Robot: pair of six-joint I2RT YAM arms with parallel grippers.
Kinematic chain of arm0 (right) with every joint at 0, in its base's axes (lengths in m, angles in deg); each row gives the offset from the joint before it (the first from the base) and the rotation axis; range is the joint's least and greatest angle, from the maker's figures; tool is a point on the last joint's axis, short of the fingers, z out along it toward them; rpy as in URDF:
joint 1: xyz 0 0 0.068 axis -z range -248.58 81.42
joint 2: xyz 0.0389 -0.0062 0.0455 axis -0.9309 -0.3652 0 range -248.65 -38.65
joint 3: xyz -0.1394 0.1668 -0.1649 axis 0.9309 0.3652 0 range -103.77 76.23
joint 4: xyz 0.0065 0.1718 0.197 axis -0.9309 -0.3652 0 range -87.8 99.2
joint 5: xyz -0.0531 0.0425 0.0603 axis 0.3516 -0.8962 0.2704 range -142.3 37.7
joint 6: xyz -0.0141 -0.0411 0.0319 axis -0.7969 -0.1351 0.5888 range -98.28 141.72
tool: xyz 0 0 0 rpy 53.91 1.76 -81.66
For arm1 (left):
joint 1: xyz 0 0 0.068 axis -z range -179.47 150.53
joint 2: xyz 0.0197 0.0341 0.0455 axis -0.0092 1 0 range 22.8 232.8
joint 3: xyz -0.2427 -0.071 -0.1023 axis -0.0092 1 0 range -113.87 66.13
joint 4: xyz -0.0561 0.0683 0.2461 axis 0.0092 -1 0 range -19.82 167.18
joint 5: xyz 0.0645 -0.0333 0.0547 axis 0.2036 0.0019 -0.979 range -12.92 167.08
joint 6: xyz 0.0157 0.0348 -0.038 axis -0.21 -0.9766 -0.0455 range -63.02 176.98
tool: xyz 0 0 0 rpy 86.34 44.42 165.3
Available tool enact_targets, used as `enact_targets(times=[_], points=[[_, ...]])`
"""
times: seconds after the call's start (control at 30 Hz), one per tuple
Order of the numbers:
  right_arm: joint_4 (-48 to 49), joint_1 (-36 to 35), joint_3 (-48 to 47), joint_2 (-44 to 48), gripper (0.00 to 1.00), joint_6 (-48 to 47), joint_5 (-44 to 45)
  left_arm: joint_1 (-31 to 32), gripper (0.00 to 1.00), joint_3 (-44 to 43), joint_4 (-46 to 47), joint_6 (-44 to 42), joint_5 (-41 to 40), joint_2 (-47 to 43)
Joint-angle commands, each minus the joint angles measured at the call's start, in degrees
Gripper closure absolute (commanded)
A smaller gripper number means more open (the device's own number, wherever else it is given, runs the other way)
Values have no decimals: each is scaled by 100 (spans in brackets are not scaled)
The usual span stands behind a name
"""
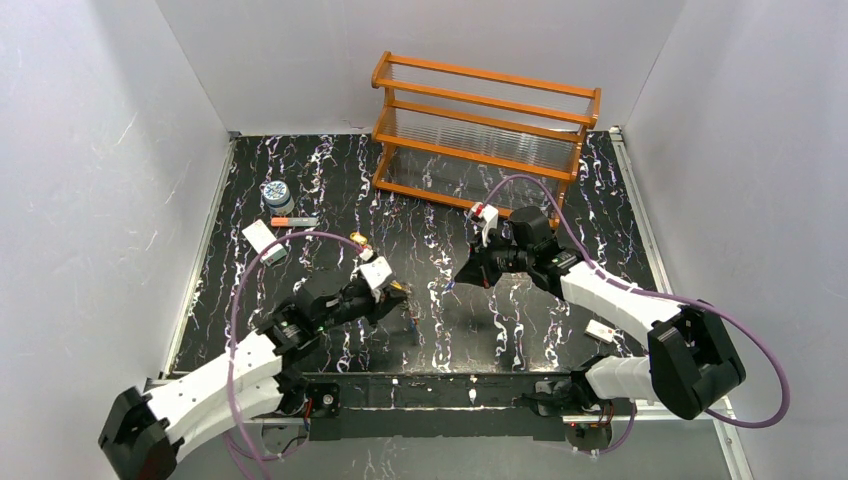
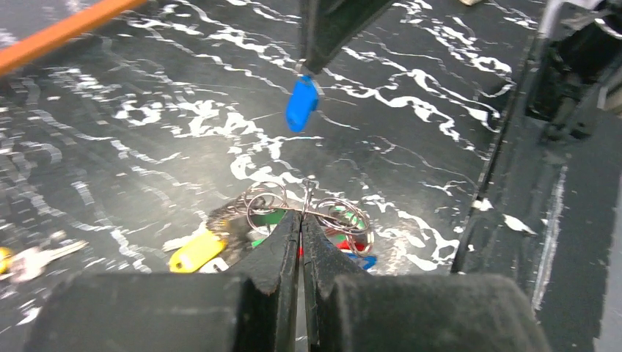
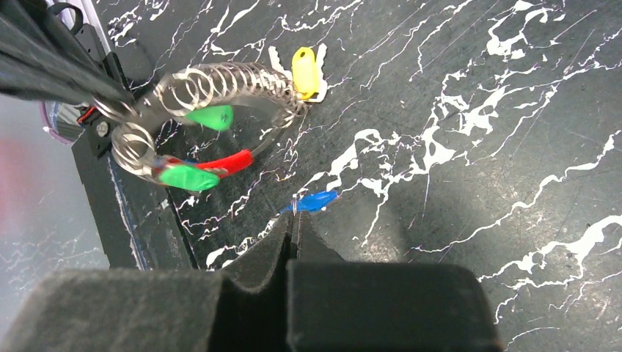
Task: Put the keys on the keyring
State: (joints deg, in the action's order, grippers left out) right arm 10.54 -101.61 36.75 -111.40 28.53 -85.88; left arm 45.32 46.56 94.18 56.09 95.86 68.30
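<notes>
Black marbled bench (image 1: pixel 520 330), white walls (image 1: pixel 120 150). Nearest you, your left end effector (image 2: pixel 301 218) is pressed together on the keyring (image 2: pixel 341 216), green keys (image 3: pixel 210 117) on it. Just beyond, your right end effector (image 3: pixel 293 220) pinches a blue key (image 3: pixel 317 199) near the ring. A yellow key (image 3: pixel 305 71) lies on the bench. Wooden rack (image 1: pixel 485 125) stands at the back.

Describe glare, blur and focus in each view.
Top external: even light, no harsh shadows, sharp. Left wrist: left end effector blurred in the foreground, keyring glinting, blue key slightly soft. Right wrist: right end effector a defocused dark mass, left edge hazy, table veins crisp.
</notes>
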Motion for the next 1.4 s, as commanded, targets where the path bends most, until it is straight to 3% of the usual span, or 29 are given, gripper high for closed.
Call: enact_targets(times=[0.0,0.23,0.43,0.63,0.87,1.07,1.37], points=[[-23,-10,-288,-35,99,-172,-86,34,100,-753,-1987,-705,-1206,-923],[-126,-13,-327,0,99,-248,49,37,100,-1614,-3636,-1308,-2238,-1307],[-302,-10,-348,-77,99,-368,-48,34,100,-1908,-3980,-1891,-1949,-568],[-422,-22,-346,-55,99,-525,-166,60,100,-1444,-2656,-1708,-725,654],[-473,-78,-217,33,99,-671,-289,340,100,-672,-468,-1148,-320,1490],[-287,-223,-130,-46,99,-672,-430,363,100,198,1085,-453,-18,1355],[-46,-837,-264,-354,99,-918,-466,369,100,973,1798,379,-191,578]])
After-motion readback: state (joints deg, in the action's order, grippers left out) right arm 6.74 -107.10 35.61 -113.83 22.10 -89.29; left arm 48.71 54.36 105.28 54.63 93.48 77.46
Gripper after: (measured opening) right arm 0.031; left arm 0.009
